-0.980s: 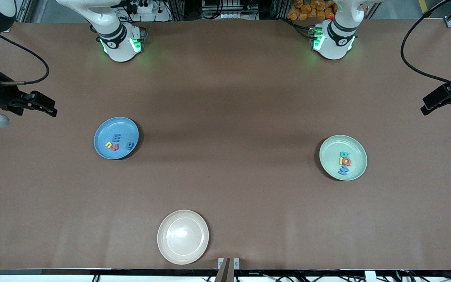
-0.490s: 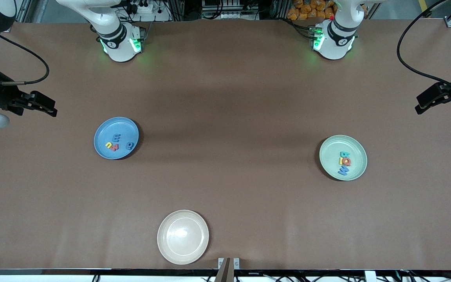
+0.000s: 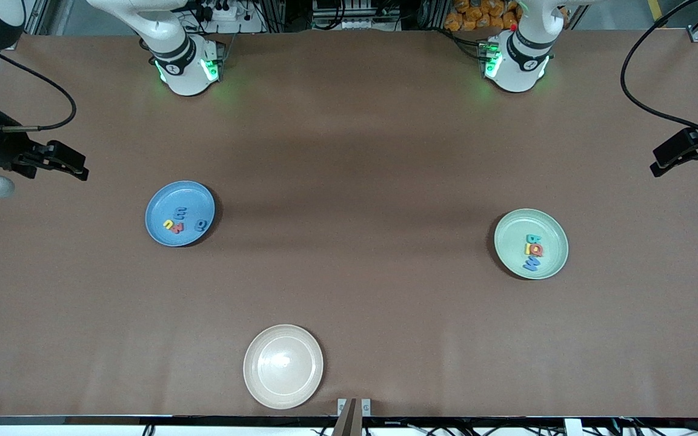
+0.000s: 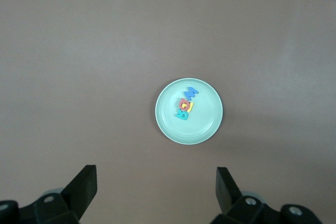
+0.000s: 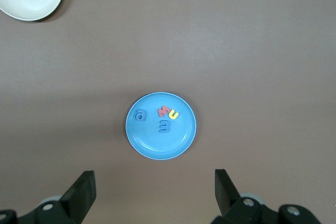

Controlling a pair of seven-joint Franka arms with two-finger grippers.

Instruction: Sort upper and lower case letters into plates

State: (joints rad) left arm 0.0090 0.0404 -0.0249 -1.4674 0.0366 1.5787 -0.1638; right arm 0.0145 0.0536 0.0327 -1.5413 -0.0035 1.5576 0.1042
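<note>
1. Cream plate (image 3: pixel 283 366), nearest the front camera: bare, no letters.
2. Green plate (image 3: pixel 531 243), toward the left arm's end: four letters (image 3: pixel 532 251) in a cluster.
3. Blue plate (image 3: pixel 180 213), toward the right arm's end: four letters (image 3: pixel 182 221).
4. Left pincer (image 3: pixel 675 154) and right pincer (image 3: pixel 61 162): wide, holding nothing, raised at the counter (image 3: pixel 349 181) ends.
5. Judgement: sorting looks done; no letters loose. Next move likely only parking the arms.
</note>
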